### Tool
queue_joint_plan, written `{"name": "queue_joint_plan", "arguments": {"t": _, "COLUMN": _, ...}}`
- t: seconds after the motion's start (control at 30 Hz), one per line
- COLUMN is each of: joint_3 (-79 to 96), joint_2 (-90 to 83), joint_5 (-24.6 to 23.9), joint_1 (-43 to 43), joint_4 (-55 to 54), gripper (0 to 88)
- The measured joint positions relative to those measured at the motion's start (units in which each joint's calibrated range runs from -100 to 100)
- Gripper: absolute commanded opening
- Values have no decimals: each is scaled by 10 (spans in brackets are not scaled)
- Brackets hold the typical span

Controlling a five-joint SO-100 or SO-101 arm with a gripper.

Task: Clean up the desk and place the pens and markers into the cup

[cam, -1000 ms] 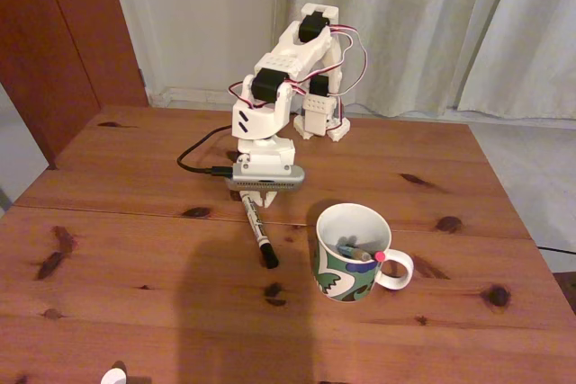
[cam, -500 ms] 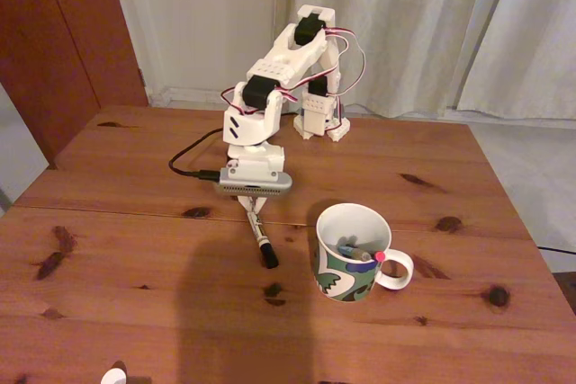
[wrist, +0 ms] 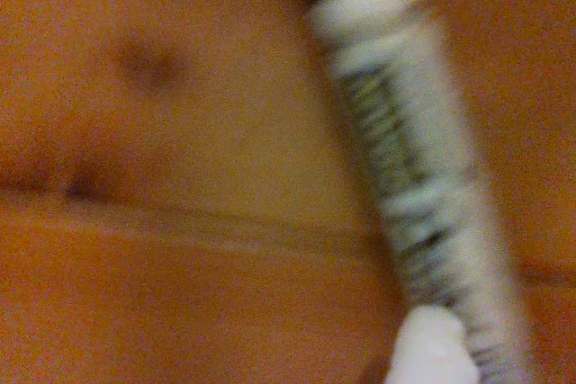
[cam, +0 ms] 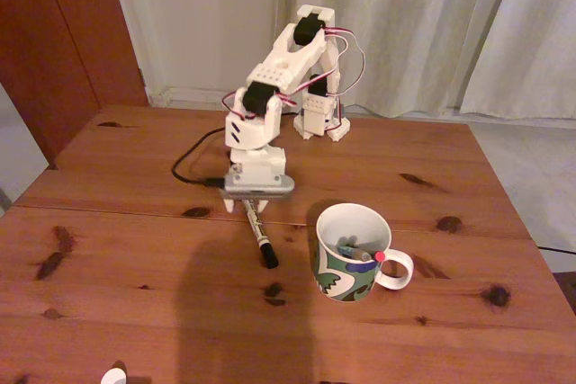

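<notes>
Since the earlier frame I saw the tool (cam: pixel 255 213) drop onto the marker (cam: pixel 260 236), mid-frame on the knotty pine surface (cam: pixel 117 258); its grip I couldn't tell. The wrist view showed the white barrel (wrist: pixel 405 159) blurred. The patterned ceramic cup (cam: pixel 353 252) stood right, holding pens (cam: pixel 355 250).

The surface (cam: pixel 126 249) is reddish-brown wood with dark knots. The cup (cam: pixel 346 263) is white with a green, blue and black pattern round its lower half. The marker (cam: pixel 259 238) is white with a black cap; the arm (cam: pixel 270 96) is white.
</notes>
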Motion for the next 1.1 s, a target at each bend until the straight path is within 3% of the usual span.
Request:
{"name": "queue_joint_plan", "arguments": {"t": 0.27, "joint_3": 27, "joint_2": 0, "joint_5": 6, "joint_1": -3, "joint_4": 0, "gripper": 200}}
{"name": "queue_joint_plan", "arguments": {"t": 0.6, "joint_3": 30, "joint_2": 0, "joint_5": 6, "joint_1": -1, "joint_4": -27, "gripper": 0}}
{"name": "queue_joint_plan", "arguments": {"t": 1.03, "joint_3": 31, "joint_2": 2, "joint_5": 6, "joint_1": -1, "joint_4": -69, "gripper": 16}}
{"name": "queue_joint_plan", "arguments": {"t": 1.1, "joint_3": 34, "joint_2": 3, "joint_5": 6, "joint_1": -4, "joint_4": -69, "gripper": 59}}
